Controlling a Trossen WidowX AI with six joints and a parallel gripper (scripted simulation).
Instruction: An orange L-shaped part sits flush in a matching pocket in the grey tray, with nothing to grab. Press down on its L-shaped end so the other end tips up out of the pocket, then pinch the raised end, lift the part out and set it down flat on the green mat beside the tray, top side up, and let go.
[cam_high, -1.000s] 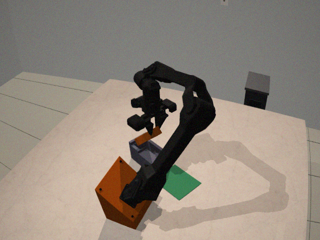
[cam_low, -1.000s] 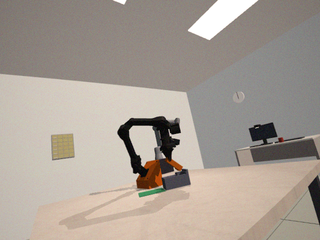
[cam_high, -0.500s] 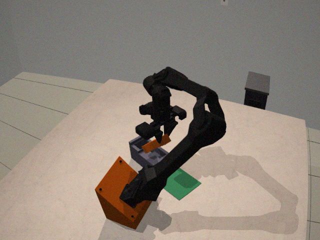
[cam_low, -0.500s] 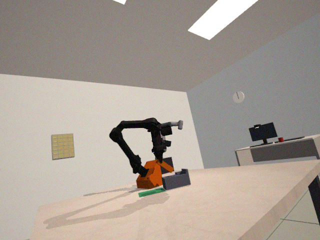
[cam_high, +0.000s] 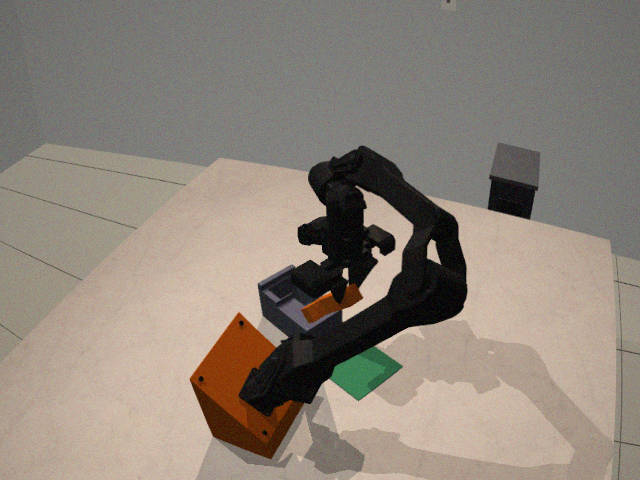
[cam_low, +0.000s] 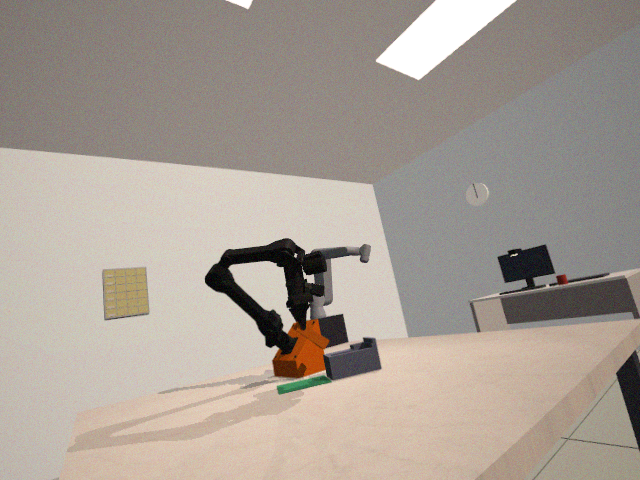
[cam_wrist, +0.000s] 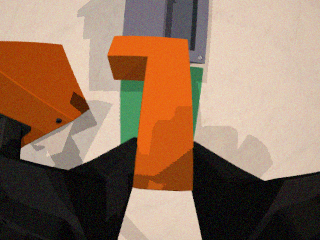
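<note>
Orange L-shaped part: hung in the air, out of its pocket and above the worktop. Was pinched at the plain end, between both fingers of the black end effector, clenched on its two sides. Sloped downward from that grip toward the L-shaped end (the hooked end, pointing away from the fingers in the wrist view). Overlapped both the green mat and the near edge of the grey tray in the wrist view, touching neither. Lay just beside the tray, in the mat's case, flat and low.

Beside these, stood on the worktop in the form of an orange block (with small dark dots at its corners), bearing the foot of the black arm. Showed farther back, in the exterior view, a grey arm, a desk monitor and a round wall clock.
</note>
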